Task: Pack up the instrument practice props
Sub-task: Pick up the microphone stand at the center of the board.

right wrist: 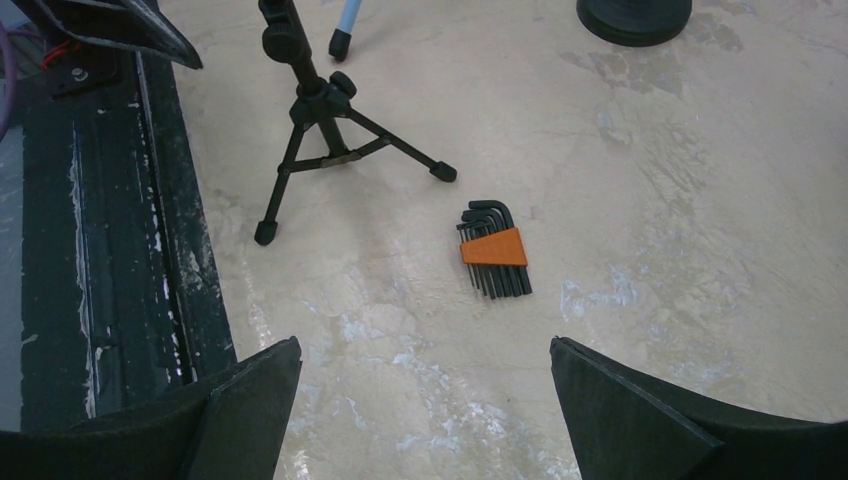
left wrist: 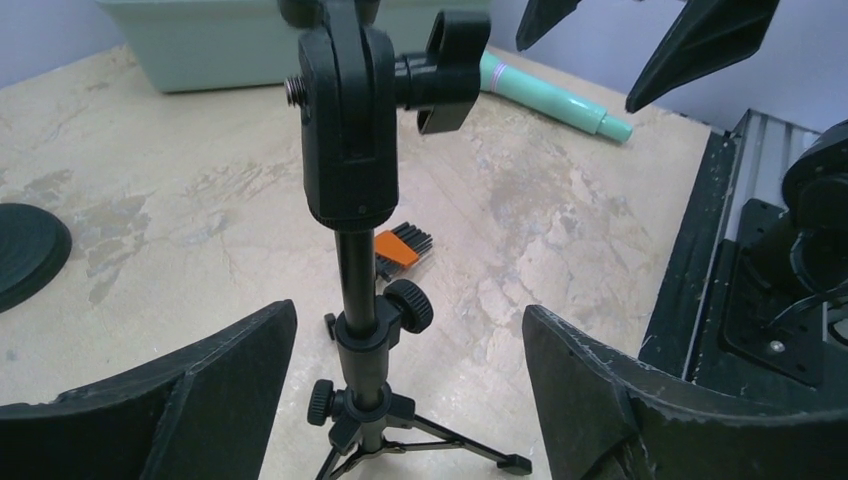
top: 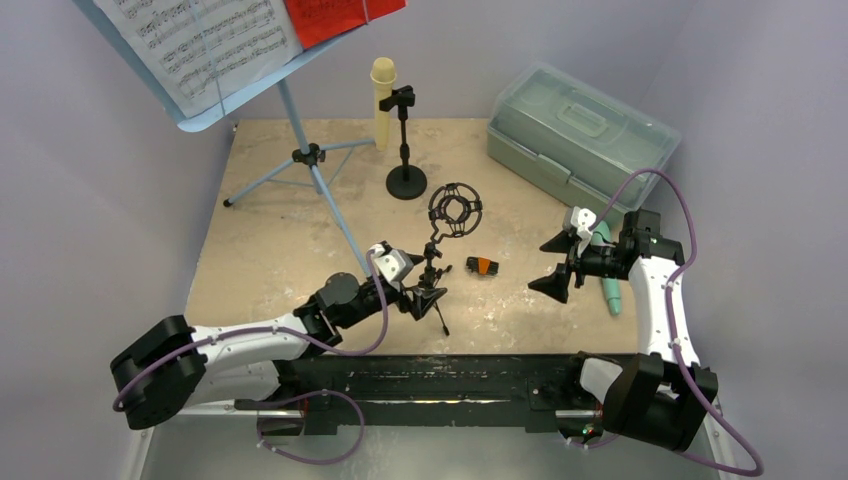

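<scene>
The pale-blue sheet-music rack (top: 195,110) stands on tripod legs at the back left, holding white pages (top: 200,40) and a red page (top: 335,15). A cream microphone (top: 382,100) stands behind a black round-base holder (top: 405,180). A second black holder (top: 452,210) with a ring mount stands on a small tripod (left wrist: 355,270). My left gripper (top: 425,288) (left wrist: 408,310) is open, its fingers straddling that holder's post with a gap on both sides. The teal microphone (top: 607,285) (left wrist: 555,100) lies under my right arm. My right gripper (top: 545,265) (right wrist: 425,340) is open above bare table.
A translucent grey-green case (top: 575,135) with a handle sits shut at the back right. An orange-and-black hex key set (top: 482,265) (right wrist: 493,250) lies between the two grippers. The black base rail (top: 440,385) runs along the near edge.
</scene>
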Tool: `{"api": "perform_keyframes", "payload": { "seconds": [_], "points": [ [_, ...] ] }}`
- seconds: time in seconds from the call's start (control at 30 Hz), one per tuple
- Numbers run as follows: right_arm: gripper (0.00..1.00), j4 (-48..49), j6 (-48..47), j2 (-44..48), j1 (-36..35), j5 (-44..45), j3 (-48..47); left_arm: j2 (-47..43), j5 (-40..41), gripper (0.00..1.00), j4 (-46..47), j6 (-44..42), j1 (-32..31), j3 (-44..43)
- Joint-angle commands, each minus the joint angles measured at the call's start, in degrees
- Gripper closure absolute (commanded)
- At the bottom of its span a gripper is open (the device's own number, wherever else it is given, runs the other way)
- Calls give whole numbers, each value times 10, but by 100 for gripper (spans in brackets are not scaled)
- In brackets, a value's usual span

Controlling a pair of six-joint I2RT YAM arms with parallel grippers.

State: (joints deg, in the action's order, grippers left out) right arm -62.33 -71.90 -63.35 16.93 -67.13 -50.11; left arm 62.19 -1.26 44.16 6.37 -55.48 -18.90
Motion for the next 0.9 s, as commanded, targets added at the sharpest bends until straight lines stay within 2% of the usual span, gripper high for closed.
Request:
{"api": "perform_keyframes", "payload": {
  "seconds": [0.0,0.2,0.37,0.53,0.83,0.87],
  "points": [
    [1,-13,-19,6,-1,-22,-1,27,19,21,54,-9,2,-31],
    [1,-18,-25,5,-1,-22,-2,14,72,33,52,-22,2,-41],
    [1,-23,-30,4,-1,-23,-3,19,78,45,53,-31,2,-53],
    [1,-25,-32,3,-1,-22,-3,38,70,62,50,-39,2,-69],
    [1,-33,-35,-1,-1,-25,-5,44,62,99,45,-51,2,-78],
    [1,-36,-37,-3,-1,-26,-7,43,61,100,44,-49,2,-79]
  ]
}}
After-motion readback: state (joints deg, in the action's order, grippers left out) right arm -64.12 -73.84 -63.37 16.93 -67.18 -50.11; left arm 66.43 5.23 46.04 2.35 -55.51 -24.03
